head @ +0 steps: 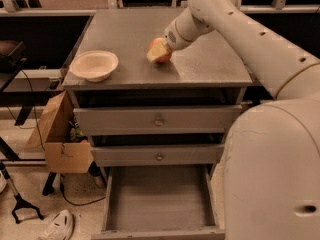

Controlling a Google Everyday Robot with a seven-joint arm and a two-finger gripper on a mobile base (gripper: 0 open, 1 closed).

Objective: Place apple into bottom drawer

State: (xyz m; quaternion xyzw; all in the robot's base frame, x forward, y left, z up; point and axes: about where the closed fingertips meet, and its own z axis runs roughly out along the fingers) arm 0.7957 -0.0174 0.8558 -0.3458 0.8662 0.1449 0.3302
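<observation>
Holds gripper (156, 50) low on the grey cabinet top (125, 34), tight against the apple (164, 57); cannot tell whether clamped or loose. Finds the apple near mid-top, well apart from the cream bowl (94, 65). Shows the bottom drawer (157, 196) pulled open below

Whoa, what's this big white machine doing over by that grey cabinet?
It is a one-armed robot that is meant to put an apple away. Its gripper is right at the apple, which sits on the cabinet top, to the right of a cream bowl. The bottom drawer below is pulled open with nothing in it, so the apple has not gone in yet.
</observation>
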